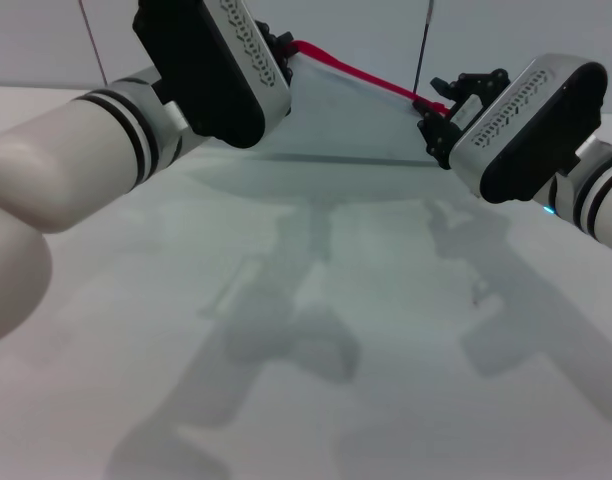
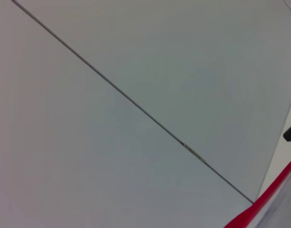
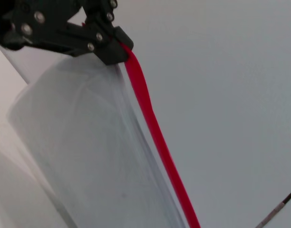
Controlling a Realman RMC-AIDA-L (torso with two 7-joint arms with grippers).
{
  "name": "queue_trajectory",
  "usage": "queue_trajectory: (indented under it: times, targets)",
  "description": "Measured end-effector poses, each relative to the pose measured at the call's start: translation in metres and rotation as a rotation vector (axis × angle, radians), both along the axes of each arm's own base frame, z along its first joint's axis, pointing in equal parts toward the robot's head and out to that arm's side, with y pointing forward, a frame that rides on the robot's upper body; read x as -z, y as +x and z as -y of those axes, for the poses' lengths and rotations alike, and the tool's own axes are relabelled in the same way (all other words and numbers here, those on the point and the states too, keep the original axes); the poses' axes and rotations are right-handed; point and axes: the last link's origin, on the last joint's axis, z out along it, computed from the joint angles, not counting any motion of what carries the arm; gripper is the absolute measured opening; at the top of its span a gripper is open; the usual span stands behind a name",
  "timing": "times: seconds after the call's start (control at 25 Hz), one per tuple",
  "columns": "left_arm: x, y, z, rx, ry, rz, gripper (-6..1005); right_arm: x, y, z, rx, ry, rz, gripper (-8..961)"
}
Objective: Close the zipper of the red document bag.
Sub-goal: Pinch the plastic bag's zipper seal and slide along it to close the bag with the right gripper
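Note:
The red document bag (image 1: pixel 346 115), a translucent pale sheet, hangs in the air above the table between my two arms. Its zipper (image 1: pixel 361 75), a thin bright red strip, runs along the top edge and slopes down from left to right. My left gripper (image 1: pixel 283 52) is shut on the bag's upper left corner at the zipper's end. My right gripper (image 1: pixel 434 108) is part open around the zipper's lower right end. In the right wrist view black fingers (image 3: pixel 102 45) stand open around one end of the zipper (image 3: pixel 155 128), with the bag (image 3: pixel 88 142) hanging beside it. The left wrist view catches only a piece of zipper (image 2: pixel 269 199).
The white table (image 1: pixel 316 390) below carries only the shadows of the arms and the bag. A pale wall stands behind, with a thin dark vertical rod (image 1: pixel 423 40) and a seam line (image 2: pixel 136 107).

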Motion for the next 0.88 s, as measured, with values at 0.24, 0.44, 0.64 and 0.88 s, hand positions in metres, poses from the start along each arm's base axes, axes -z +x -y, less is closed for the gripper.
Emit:
queue_trajectory:
  times: [0.24, 0.44, 0.64, 0.88]
  targets:
    - [-0.0015, 0.0026, 0.0007, 0.007, 0.003, 0.004, 57, 0.0024, 0.0037, -0.0035, 0.009, -0.006, 0.017, 250]
    - [-0.0002, 0.0029, 0.0016, 0.009, 0.0, 0.002, 58, 0.003, 0.0049, -0.0044, 0.014, -0.008, 0.019, 241]
    - [0.0002, 0.0029, 0.0019, 0.01, -0.001, 0.001, 58, 0.0007, 0.0073, -0.0063, 0.023, 0.0, 0.018, 232]
    - [0.0011, 0.0021, 0.0019, 0.008, -0.004, -0.001, 59, 0.0011, 0.0089, -0.0064, 0.028, -0.003, 0.021, 222]
